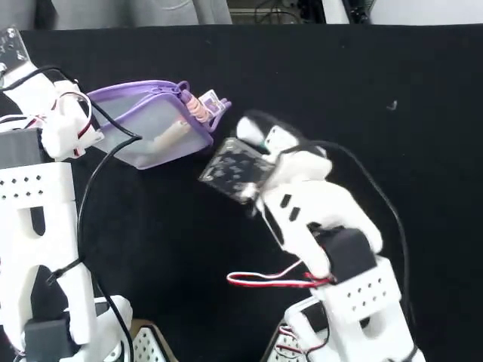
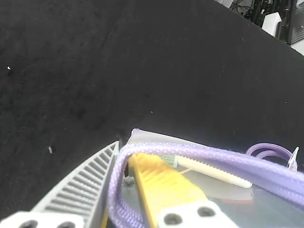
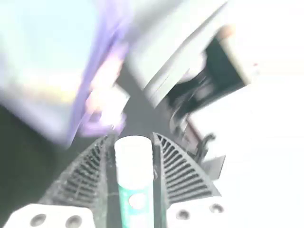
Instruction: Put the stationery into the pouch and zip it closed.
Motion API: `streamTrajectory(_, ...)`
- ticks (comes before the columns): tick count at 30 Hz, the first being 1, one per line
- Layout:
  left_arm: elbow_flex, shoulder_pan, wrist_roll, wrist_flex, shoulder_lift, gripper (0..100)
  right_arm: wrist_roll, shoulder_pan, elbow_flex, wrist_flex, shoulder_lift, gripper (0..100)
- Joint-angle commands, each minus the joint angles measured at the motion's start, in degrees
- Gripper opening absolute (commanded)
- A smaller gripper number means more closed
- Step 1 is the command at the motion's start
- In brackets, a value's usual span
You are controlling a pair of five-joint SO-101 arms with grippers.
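Note:
The translucent pouch (image 1: 151, 124) with purple zip trim sits at the table's back left, and a white stick (image 1: 170, 136) lies inside it. My left gripper (image 1: 96, 127) is shut on the pouch's purple rim (image 2: 142, 154), one finger inside (image 2: 161, 185) and one outside (image 2: 85, 190). The white stick (image 2: 213, 171) rests on the pouch's floor. A pink zip pull (image 1: 198, 105) hangs at the pouch's right end. My right gripper (image 1: 253, 130) is just right of that end, shut on a white tube with a green label (image 3: 134, 175). The pouch (image 3: 57, 71) looms blurred ahead of the tube.
Black cloth (image 1: 377, 98) covers the table, with open room at the right and front centre. A speckled plate (image 1: 235, 170) sits on the right arm's wrist. Red and white wires (image 1: 264, 280) trail by the right arm's base.

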Motion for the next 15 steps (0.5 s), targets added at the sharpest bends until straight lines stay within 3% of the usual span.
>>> streamTrajectory(1,0.2,4.7,-0.2,1.7,0.2,3,-9.4,1.1,-3.3,-12.3,-2.1,1.1)
streamTrajectory(8,0.1,10.9,-0.2,1.8,0.1,3,-25.5,1.1,-3.1,-29.2,-1.6,1.1)
streamTrajectory(15,-5.1,15.8,-0.1,5.7,0.1,3,-43.3,1.3,-2.4,-36.1,-1.7,1.1)
